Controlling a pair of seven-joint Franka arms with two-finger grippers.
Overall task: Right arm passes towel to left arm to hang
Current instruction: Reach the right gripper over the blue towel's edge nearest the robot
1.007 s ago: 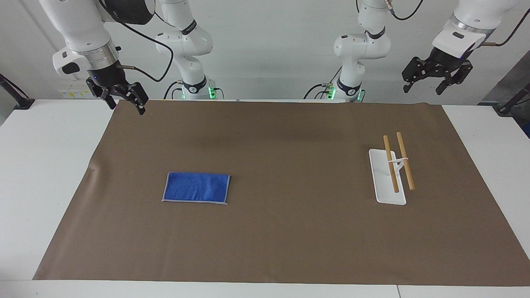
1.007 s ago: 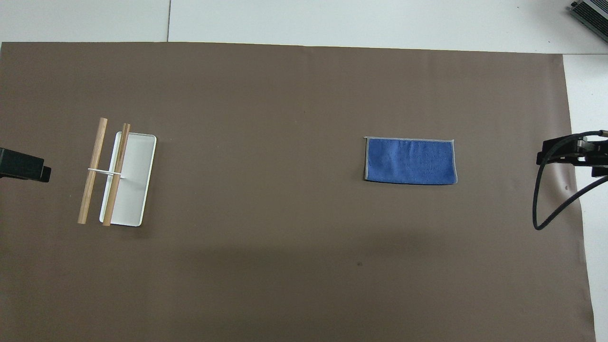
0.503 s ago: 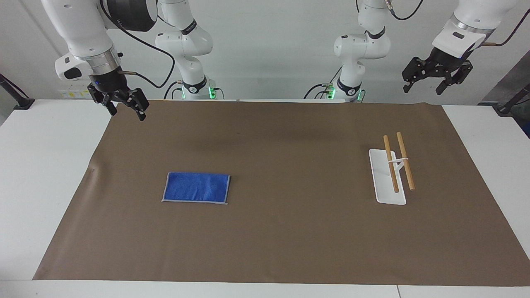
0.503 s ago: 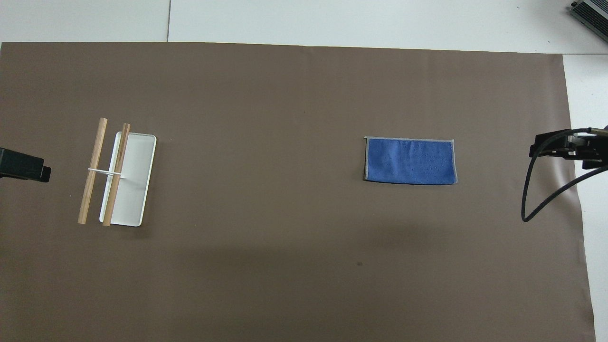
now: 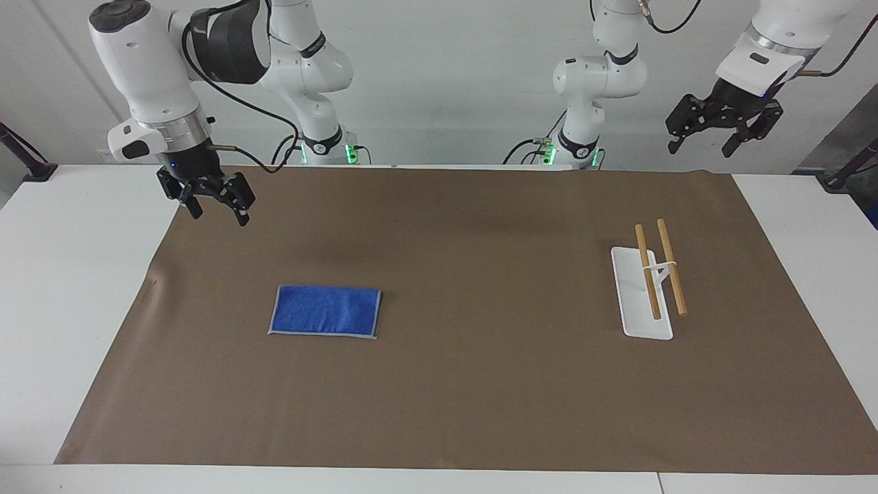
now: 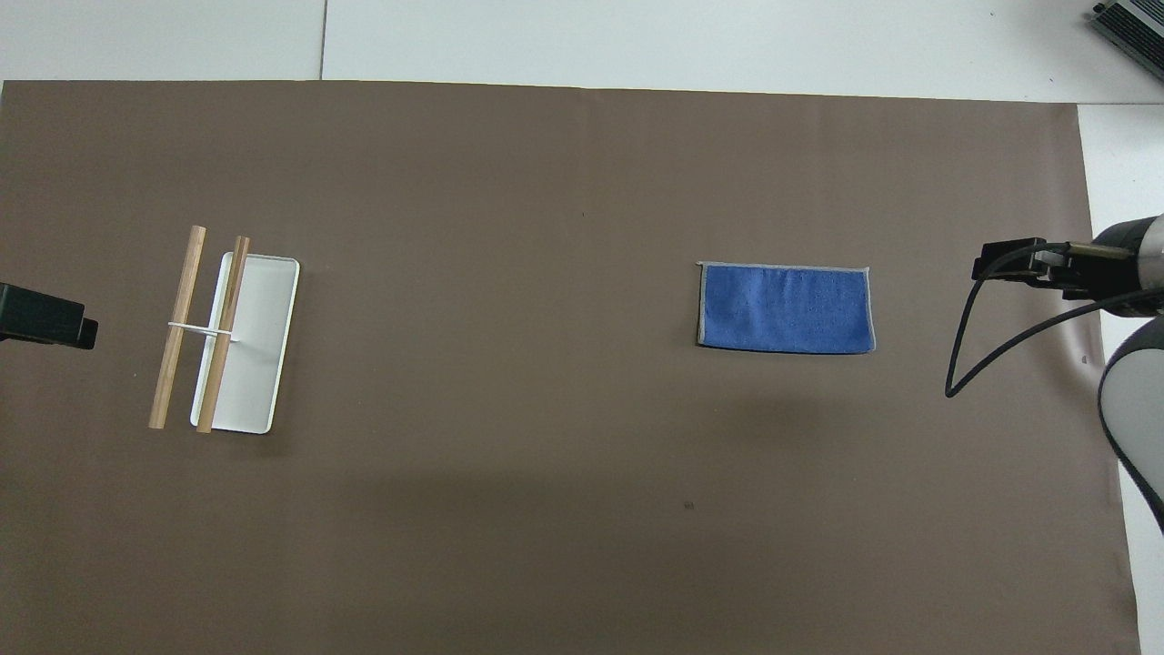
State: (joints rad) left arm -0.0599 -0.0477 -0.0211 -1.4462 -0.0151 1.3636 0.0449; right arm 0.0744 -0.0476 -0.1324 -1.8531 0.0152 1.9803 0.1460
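My right gripper [image 5: 217, 210] has come down lower, out over the brown mat [image 5: 480, 384] at its own end of the desk – jaws apart, holding nothing. My left gripper [image 5: 705, 145] waits up high, jaws apart too. Farther out the towel [image 5: 324, 311] lies flat – not picked up yet – and the wooden rack [image 5: 651, 274] stands well apart from it, so I think the grab comes next
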